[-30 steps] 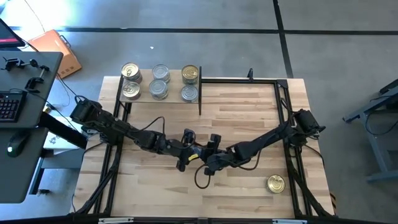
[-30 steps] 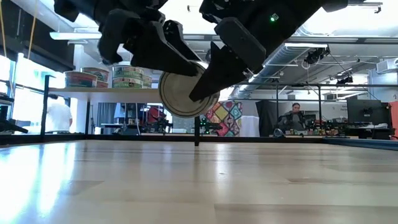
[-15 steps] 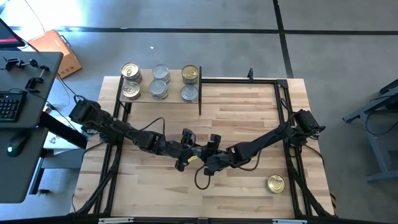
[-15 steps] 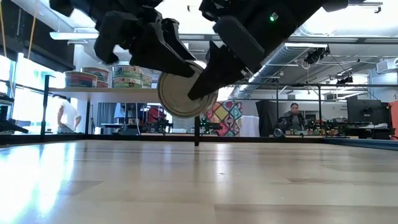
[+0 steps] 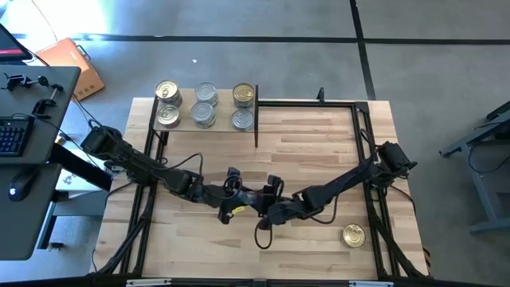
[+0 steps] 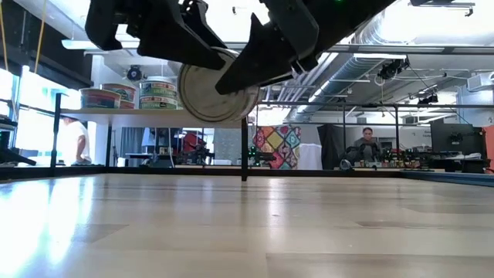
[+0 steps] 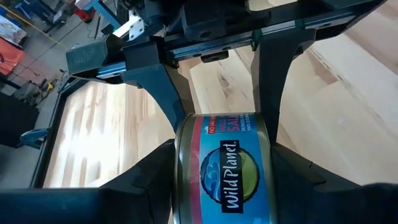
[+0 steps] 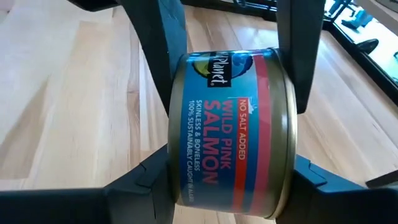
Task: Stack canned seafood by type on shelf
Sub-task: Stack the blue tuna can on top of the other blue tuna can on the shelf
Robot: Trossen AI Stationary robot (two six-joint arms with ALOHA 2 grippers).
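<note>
Both pincers meet over the middle of the counter (image 5: 319, 143), toward its near side, and both pinch the same tin (image 6: 210, 91), a blue-and-red can labelled wild pink salmon, which hangs clear of the counter surface. The left pincer (image 5: 232, 202) comes in from the left and the right pincer (image 5: 268, 209) from the right, each with its two fingers closed on the can's flat ends; the left wrist view shows the can (image 7: 225, 167) between that arm's own fingers with the other arm's fingers gripping it from the opposite side, and the right wrist view shows the same can (image 8: 231, 134) likewise. The tin's axis lies roughly level and points near-to-far, so that one flat end faces the low camera; it is not upright. In my judgement a handover is in progress, and the next move turns on one pincer letting go. The shelf (image 5: 183, 126) stands at the far left corner, well apart from the tin and on the left arm's side, so the left arm is better placed to carry it there. The shelf holds six tins (image 5: 205, 93) in three columns: gold-topped at left, silver-topped in the middle, and gold behind silver at right. One gold-topped tin (image 5: 353, 235) rests alone near the near right corner.
</note>
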